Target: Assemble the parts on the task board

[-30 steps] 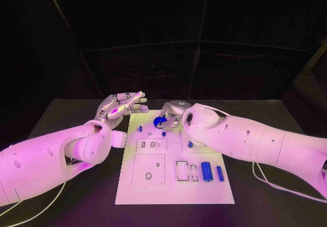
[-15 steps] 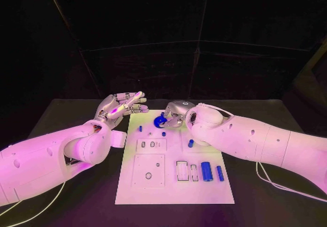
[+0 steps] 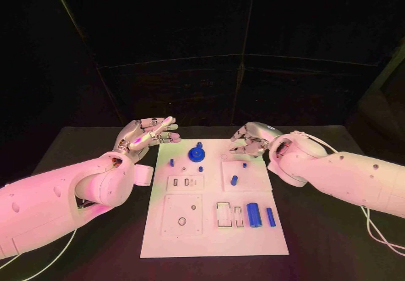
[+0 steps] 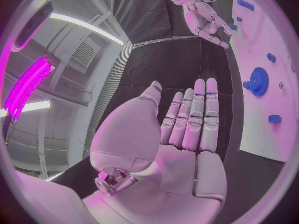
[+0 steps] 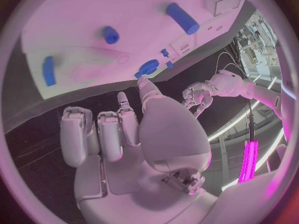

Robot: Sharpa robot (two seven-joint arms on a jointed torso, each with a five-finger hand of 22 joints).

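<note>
Left hand: we are seeing our left hand (image 3: 148, 136) hovering just beside the far left corner of the white rectangular task board (image 3: 213, 237), fingers stretched out side by side, palm bare, holding nothing.
Right hand: our right hand (image 3: 249, 141) is hanging over the board's far right corner, fingers loosely curled and apart, nothing between them as far as we can tell.
Gear: the blue toothed gear wheel (image 3: 198, 154) is sitting on the far part of the board between our two hands, apart from both; we are judging it seated on its post, though we cannot confirm that.
Small pieces: short blue pegs (image 3: 172, 162) are standing near the gear, and a small blue cylinder (image 3: 234, 180) is standing on the board's right-hand middle area.
Waiting parts: the thick blue cylinder (image 3: 252, 211) and the slim blue bar (image 3: 271, 216) are lying beside open slots at the near right.
Progress: we are reckoning the gear step done and the near-side parts not yet placed, so a good share is left.
</note>
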